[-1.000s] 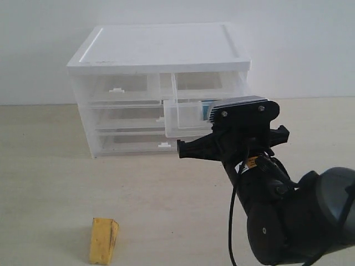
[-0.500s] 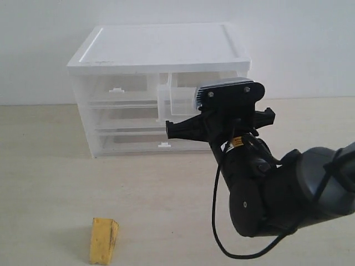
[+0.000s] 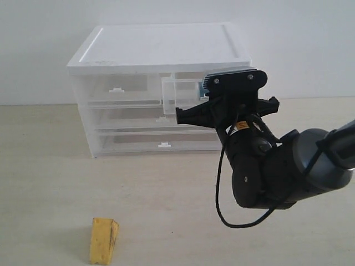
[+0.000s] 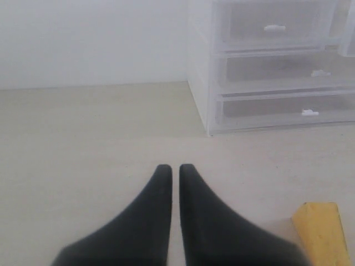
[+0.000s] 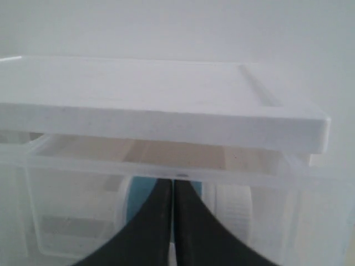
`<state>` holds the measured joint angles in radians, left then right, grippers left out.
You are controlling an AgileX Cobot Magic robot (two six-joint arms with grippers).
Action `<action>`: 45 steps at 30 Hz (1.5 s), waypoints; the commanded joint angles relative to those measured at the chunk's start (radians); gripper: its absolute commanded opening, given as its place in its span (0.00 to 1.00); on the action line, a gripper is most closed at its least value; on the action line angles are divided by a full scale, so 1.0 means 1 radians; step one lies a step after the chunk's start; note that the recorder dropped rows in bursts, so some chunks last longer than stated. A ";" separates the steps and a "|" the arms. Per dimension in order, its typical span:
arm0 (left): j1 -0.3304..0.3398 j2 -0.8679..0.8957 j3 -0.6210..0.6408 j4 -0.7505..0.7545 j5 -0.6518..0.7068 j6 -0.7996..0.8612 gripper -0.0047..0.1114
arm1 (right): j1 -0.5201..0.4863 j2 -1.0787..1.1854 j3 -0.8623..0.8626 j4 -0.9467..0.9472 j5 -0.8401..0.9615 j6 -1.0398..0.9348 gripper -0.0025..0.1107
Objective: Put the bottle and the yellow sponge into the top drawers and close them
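The bottle lies on its side inside the top right drawer (image 5: 72,210); its teal label (image 5: 138,202) and white cap (image 5: 236,213) show through the clear front. That drawer (image 3: 180,91) sticks a little way out of the cabinet. My right gripper (image 5: 173,183) is shut, its tips against the drawer's front rim. The top left drawer (image 3: 119,88) is closed. On the table lies the yellow sponge (image 3: 104,239), far in front of the cabinet. My left gripper (image 4: 173,169) is shut and holds nothing, with the sponge (image 4: 323,233) beside it.
The white-topped cabinet (image 3: 161,47) stands against the back wall, with two full-width drawers (image 3: 150,141) closed below the top pair. My right arm's bulky wrist (image 3: 266,177) hangs in front of the cabinet's right side. The cabinet (image 4: 266,66) also shows in the left wrist view.
My right gripper has moved up and toward the cabinet, pushing the top right drawer from well out to nearly in. The sponge has not moved.
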<state>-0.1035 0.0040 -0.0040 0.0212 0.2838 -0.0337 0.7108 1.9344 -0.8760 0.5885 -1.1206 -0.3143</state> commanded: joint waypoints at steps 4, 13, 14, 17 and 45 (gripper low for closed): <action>0.003 -0.004 0.004 -0.009 -0.001 0.004 0.08 | -0.053 -0.002 -0.087 -0.026 0.055 -0.009 0.02; 0.003 -0.004 0.004 -0.009 -0.001 0.004 0.08 | -0.086 0.039 -0.154 -0.044 0.061 -0.009 0.02; 0.003 -0.004 0.004 -0.009 -0.001 0.004 0.08 | -0.086 0.049 -0.162 -0.044 0.061 -0.014 0.02; 0.003 -0.004 0.004 -0.009 -0.001 0.004 0.08 | -0.091 0.069 -0.182 -0.047 0.060 -0.014 0.02; 0.003 -0.004 0.004 -0.009 -0.001 0.004 0.08 | -0.082 -0.230 -0.182 -0.015 1.025 -0.417 0.02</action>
<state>-0.1035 0.0040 -0.0040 0.0212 0.2838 -0.0337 0.6460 1.7389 -1.0546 0.5776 -0.2293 -0.6544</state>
